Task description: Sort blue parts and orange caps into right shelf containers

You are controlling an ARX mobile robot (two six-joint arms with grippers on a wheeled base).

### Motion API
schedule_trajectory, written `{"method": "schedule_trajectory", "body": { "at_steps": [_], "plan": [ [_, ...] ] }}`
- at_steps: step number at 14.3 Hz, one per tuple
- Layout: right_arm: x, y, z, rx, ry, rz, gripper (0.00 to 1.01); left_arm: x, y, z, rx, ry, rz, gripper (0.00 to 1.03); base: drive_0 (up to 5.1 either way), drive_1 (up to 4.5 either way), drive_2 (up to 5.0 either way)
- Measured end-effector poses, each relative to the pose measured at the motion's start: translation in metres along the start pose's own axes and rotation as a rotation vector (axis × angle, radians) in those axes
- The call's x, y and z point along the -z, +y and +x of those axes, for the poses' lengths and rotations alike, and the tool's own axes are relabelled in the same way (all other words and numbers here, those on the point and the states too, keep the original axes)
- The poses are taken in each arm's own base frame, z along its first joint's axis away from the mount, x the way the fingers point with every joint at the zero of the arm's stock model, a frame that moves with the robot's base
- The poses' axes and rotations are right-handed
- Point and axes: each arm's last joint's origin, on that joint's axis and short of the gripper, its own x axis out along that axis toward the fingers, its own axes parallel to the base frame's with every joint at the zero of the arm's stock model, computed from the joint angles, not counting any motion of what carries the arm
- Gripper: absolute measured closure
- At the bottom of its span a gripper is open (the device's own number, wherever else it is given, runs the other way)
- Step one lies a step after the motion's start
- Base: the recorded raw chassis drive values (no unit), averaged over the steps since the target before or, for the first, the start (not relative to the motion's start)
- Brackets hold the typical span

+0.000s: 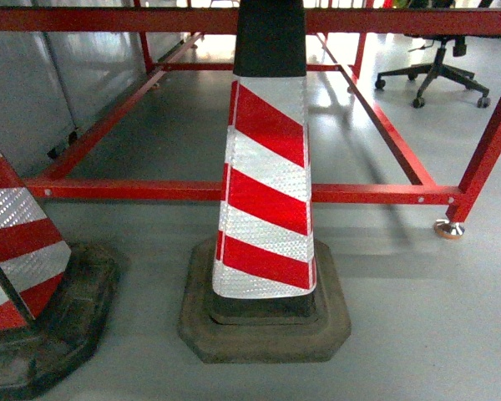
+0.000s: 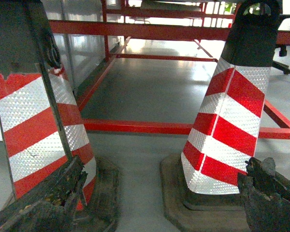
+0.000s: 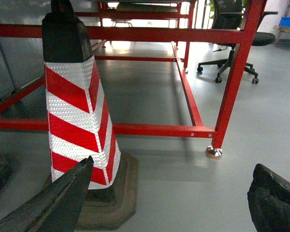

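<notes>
Nearest to the wrist cameras, the left gripper (image 2: 159, 203) is seen as two worn dark fingers at the lower corners of its view, the jaws spread wide with nothing between them. The right gripper (image 3: 169, 198) is shown the same way, jaws spread and empty; neither is visible in the head view.

Just beyond them, on the grey floor (image 1: 417, 317), a red-and-white striped reflective traffic cone on a black rubber base (image 1: 267, 184) stands upright at the middle of the head view, with a second striped cone (image 1: 21, 251) near it at the left edge.

Behind the cones, a red-painted steel frame (image 1: 376, 194) runs low across the floor, one levelling foot (image 1: 448, 228) resting at its right corner. Farther off, a black wheeled office chair (image 1: 438, 71) stands well apart to the right.

Blue containers show far off beyond the chair in the right wrist view, but no small blue parts or orange caps can be found in any view, so no direction from the jaws to them can be given, and neither arm can be judged nearer. It is judged that the base must be turned or driven before any reach is possible.
</notes>
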Motion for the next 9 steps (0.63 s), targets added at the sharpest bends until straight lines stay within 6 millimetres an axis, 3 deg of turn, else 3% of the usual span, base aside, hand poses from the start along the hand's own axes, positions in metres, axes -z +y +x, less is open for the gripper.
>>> {"method": "schedule_trajectory", "body": {
  "at_steps": [9],
  "plan": [
    [0.0000, 0.0000, 0.0000, 0.000, 0.000, 0.000, 0.03, 0.0000, 0.0000, 0.0000, 0.000, 0.000, 0.000, 0.05, 0.0, 0.00, 0.0]
  ]
}}
